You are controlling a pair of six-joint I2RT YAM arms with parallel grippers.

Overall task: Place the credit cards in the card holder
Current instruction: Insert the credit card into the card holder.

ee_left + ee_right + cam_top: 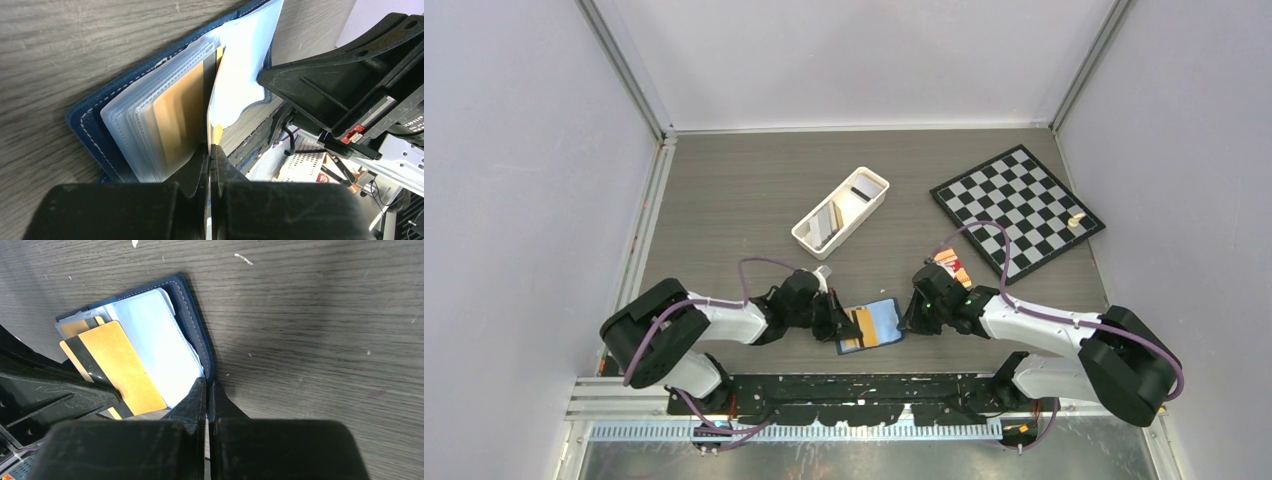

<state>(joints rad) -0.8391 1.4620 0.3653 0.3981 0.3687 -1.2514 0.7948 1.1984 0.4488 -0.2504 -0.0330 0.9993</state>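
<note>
The navy card holder [871, 327] lies open on the table between my grippers, its clear sleeves showing [145, 115]. My left gripper [837, 323] is shut on a gold credit card [215, 90], seen edge-on in the left wrist view [211, 148]. That card has a black stripe [117, 367] and lies partly over the holder's sleeves. A second gold card [79, 326] sits in a sleeve behind it. My right gripper [911, 313] is shut [207, 385] on the holder's navy right edge [197, 337]. More cards stand in the white tray [841, 207].
A chessboard [1017, 207] with a small pale piece lies at the back right. A red-orange banded pack [951, 266] lies just behind my right gripper. The two grippers are close together at the near edge of the table.
</note>
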